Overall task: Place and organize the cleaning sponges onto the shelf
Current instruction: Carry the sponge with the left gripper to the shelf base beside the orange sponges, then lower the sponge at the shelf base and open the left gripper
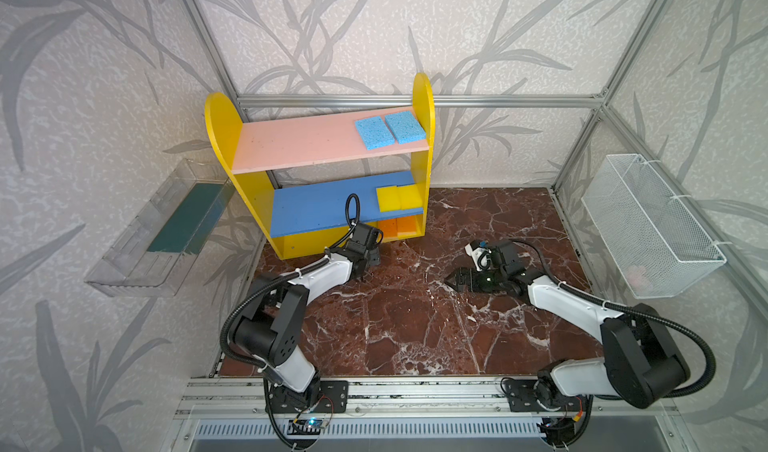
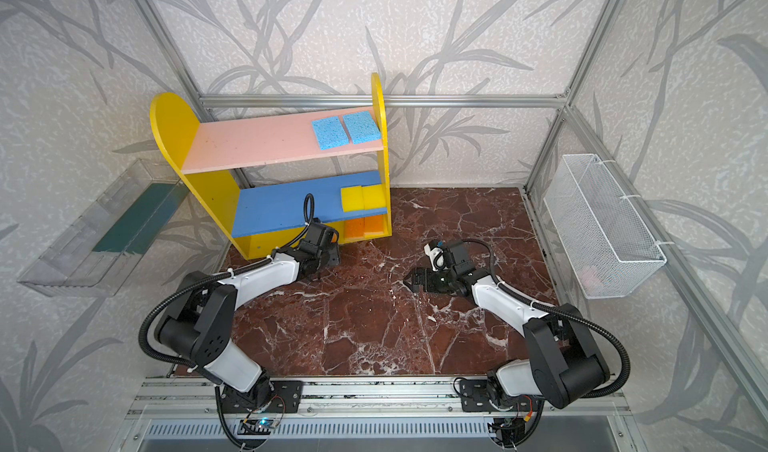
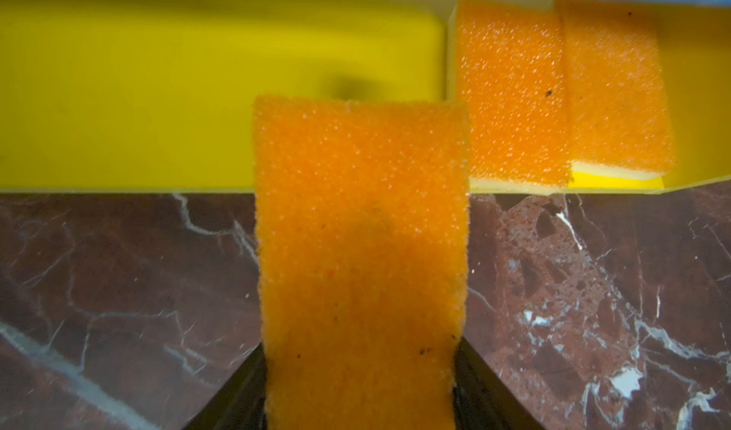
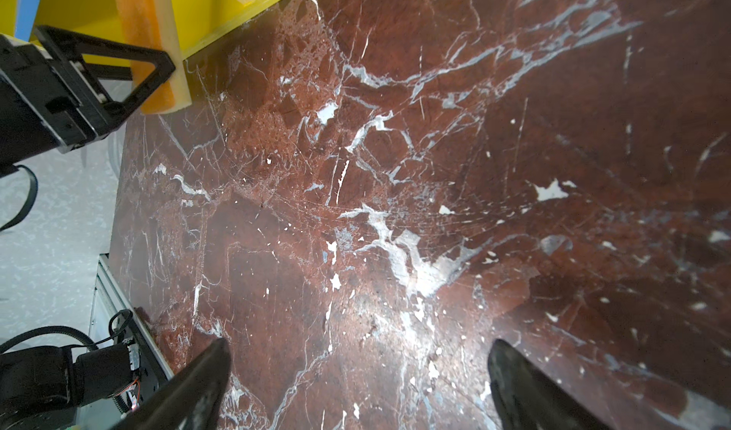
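Note:
The shelf (image 1: 220, 138) stands at the back left of the table. Two light blue sponges (image 1: 371, 133) (image 1: 405, 126) lie on its pink board and two yellow sponges (image 1: 388, 198) on the blue board. Two orange sponges (image 3: 510, 91) (image 3: 617, 83) rest on the yellow base. My left gripper (image 3: 358, 368) is shut on a third orange sponge (image 3: 362, 250) with pale backing, held just in front of the base, left of those two. In both top views this sponge is hidden under the left gripper (image 1: 372, 257). My right gripper (image 4: 360, 343) hangs open and empty over the table.
A clear tray with a dark green liner (image 1: 124, 262) hangs on the left wall. On the right wall is a white wire basket (image 1: 652, 229). The red marble table (image 1: 415, 325) stretches between both arms, with a metal rail along its front edge.

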`<state>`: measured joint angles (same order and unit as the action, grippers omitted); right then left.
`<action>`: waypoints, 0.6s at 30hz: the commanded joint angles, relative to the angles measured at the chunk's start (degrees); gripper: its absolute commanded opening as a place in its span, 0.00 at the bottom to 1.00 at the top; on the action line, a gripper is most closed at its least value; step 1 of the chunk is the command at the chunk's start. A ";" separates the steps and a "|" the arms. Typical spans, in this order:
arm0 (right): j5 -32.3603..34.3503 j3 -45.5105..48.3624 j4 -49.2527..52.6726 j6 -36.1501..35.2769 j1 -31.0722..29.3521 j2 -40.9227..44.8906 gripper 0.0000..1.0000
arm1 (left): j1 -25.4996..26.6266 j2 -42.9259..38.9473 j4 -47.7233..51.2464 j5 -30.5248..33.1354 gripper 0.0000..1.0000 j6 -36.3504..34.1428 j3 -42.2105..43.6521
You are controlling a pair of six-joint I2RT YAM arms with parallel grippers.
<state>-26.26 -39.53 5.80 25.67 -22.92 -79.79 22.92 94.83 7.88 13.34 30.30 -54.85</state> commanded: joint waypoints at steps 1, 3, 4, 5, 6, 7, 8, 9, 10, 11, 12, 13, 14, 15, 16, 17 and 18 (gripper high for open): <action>-1.08 1.09 -1.27 0.62 0.24 -0.78 0.99 | -0.75 2.24 -1.54 0.21 0.65 -2.18 -3.22; -1.07 1.33 -1.54 0.69 0.29 -0.87 0.99 | -1.40 3.51 -1.96 -0.34 0.65 -2.27 -4.22; -1.07 1.38 -1.67 0.70 0.24 -0.87 0.99 | -1.74 4.16 -2.17 -0.74 0.65 -2.27 -4.66; -1.07 1.45 -1.79 0.73 0.24 -0.98 0.99 | -1.87 4.77 -2.31 -1.04 0.65 -2.28 -5.19; -1.07 1.44 -1.84 0.76 0.24 -1.06 0.99 | -1.98 5.28 -2.40 -1.21 0.66 -2.35 -5.65; -1.07 1.37 -1.91 0.81 0.24 -1.15 0.99 | -2.04 5.91 -2.35 -1.19 0.67 -2.55 -6.18; -1.04 1.33 -1.98 0.78 0.24 -1.25 0.99 | -2.17 6.46 -2.24 -1.05 0.68 -2.75 -6.64; -1.07 1.34 -1.94 0.78 0.29 -1.31 0.99 | -2.27 6.83 -2.02 -0.87 0.70 -2.86 -6.96; -1.08 1.30 -1.94 0.83 0.24 -1.38 0.99 | -2.43 7.13 -1.96 -0.86 0.72 -2.95 -7.23; -1.07 1.34 -1.94 0.81 0.24 -1.42 0.99 | -2.57 7.37 -1.86 -0.72 0.74 -3.10 -7.28; -1.08 1.32 -1.97 0.78 0.24 -1.47 0.99 | -2.68 7.46 -1.97 -0.52 0.77 -3.14 -7.29; -1.08 1.31 -2.02 0.79 0.24 -1.59 0.99 | -2.79 7.44 -2.07 -0.35 0.79 -3.31 -7.20; -1.16 1.30 -2.11 0.88 0.24 -1.77 0.99 | -2.86 7.42 -2.09 -0.19 0.81 -3.40 -7.20; -1.20 1.29 -2.20 0.92 0.24 -1.85 0.99 | -2.88 7.43 -2.16 -0.08 0.82 -3.50 -7.20; -1.25 1.21 -2.28 0.87 0.24 -2.03 0.99 | -2.88 7.19 -2.04 0.22 0.84 -3.50 -7.12; -1.34 1.18 -2.29 0.97 0.22 -2.17 0.99 | -2.88 6.96 -2.04 0.39 0.86 -3.35 -6.97; -1.38 1.12 -2.29 0.96 0.24 -2.17 0.99 | -2.88 6.53 -1.98 0.28 0.86 -3.09 -6.86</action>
<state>-27.05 -38.41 4.14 26.39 -22.92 -81.36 20.23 102.10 5.82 12.38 27.75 -60.84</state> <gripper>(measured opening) 0.990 0.857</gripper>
